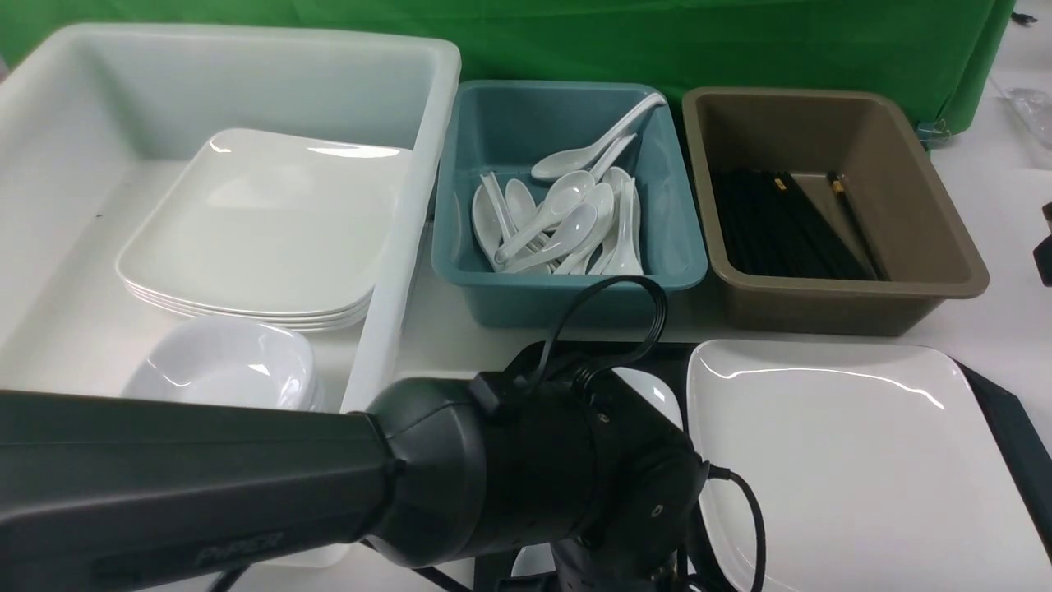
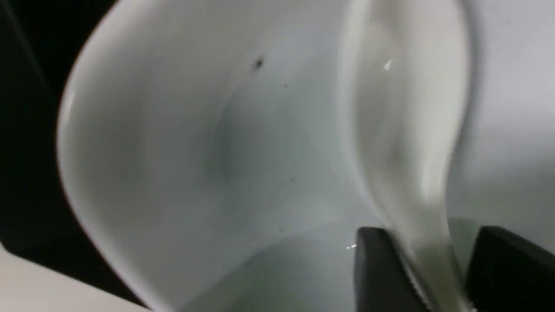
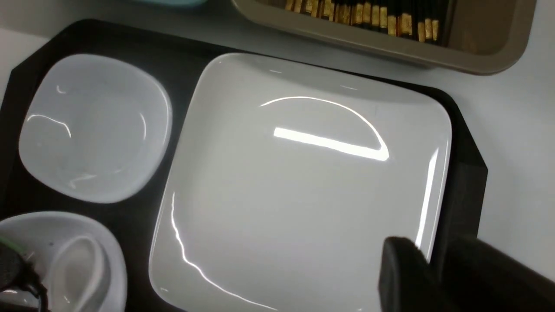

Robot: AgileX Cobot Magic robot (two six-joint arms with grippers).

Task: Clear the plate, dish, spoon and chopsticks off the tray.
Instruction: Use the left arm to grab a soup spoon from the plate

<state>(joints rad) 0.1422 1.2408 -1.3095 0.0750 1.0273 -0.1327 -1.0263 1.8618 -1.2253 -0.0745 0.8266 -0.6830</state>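
Observation:
The large white plate [image 1: 855, 460] [image 3: 303, 182] lies on the black tray [image 1: 1011, 419] [image 3: 466, 173]. My right gripper [image 3: 429, 255] hangs part open, well above the table, and holds nothing. A small white dish [image 3: 93, 128] sits on the tray's far corner. A second dish [image 2: 195, 151] [image 3: 26, 234] holds the white spoon [image 2: 403, 130] [image 3: 80, 264]. My left gripper [image 2: 431, 242] is closing on the spoon's handle, inside that dish. Black chopsticks [image 1: 781, 222] lie in the brown tub; none show on the tray.
At the back left, a big white tub [image 1: 394, 271] holds stacked plates and small dishes. The teal tub [image 1: 682, 247] is full of spoons, and the brown tub [image 1: 945, 238] stands to its right. My left arm [image 1: 493, 469] hides the tray's left part in the front view.

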